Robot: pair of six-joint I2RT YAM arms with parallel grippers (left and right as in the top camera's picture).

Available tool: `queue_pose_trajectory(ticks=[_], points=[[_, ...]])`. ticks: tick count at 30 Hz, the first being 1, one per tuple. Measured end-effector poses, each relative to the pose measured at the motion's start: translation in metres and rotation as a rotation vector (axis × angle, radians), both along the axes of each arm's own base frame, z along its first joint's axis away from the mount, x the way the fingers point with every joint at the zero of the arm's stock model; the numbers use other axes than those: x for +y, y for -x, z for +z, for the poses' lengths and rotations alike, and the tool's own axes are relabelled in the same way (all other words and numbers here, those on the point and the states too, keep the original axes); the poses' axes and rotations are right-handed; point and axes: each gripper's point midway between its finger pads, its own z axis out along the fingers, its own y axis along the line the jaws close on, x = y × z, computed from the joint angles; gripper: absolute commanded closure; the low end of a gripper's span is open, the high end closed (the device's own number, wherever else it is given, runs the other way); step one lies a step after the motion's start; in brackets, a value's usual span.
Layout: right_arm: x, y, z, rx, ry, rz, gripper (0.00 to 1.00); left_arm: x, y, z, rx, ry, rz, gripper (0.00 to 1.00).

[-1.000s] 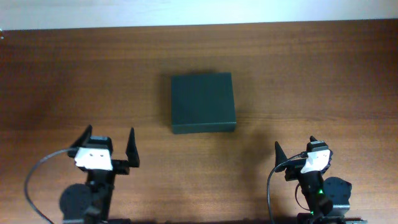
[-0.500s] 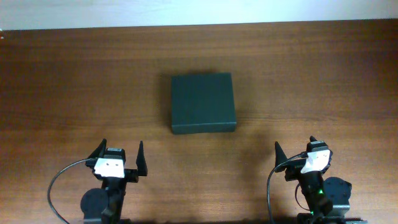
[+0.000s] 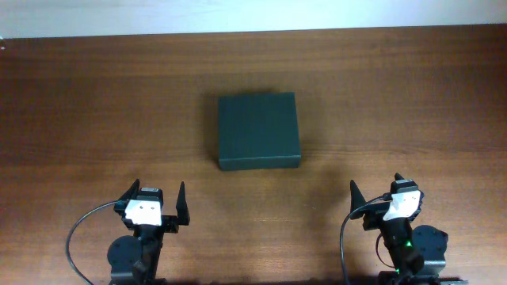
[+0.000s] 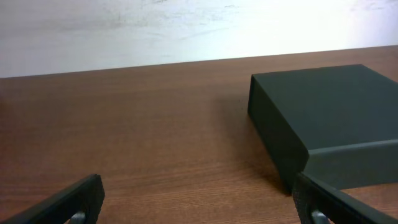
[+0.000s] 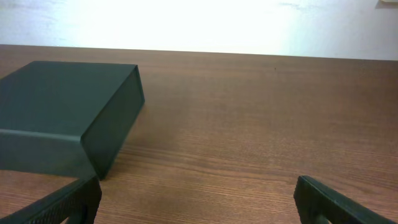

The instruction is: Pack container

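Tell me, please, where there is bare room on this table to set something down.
Bare wood runs from the container left to the edge of the table, right to the opposite edge, and behind it to the far edge. Tightest: the near strip between container, left tool and right tool.

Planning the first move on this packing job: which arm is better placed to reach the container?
Left, by a little. In the overhead view the left hand sits slightly nearer the container than the right hand; both are open and empty.
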Motion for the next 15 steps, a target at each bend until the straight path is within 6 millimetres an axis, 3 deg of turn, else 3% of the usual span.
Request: queue_pose_trajectory(ticks=[15], points=[[0.0000, 0.0000, 0.0000, 0.000, 0.000, 0.000, 0.01, 0.0001, 0.0000, 0.0000, 0.000, 0.000, 0.000, 0.01]])
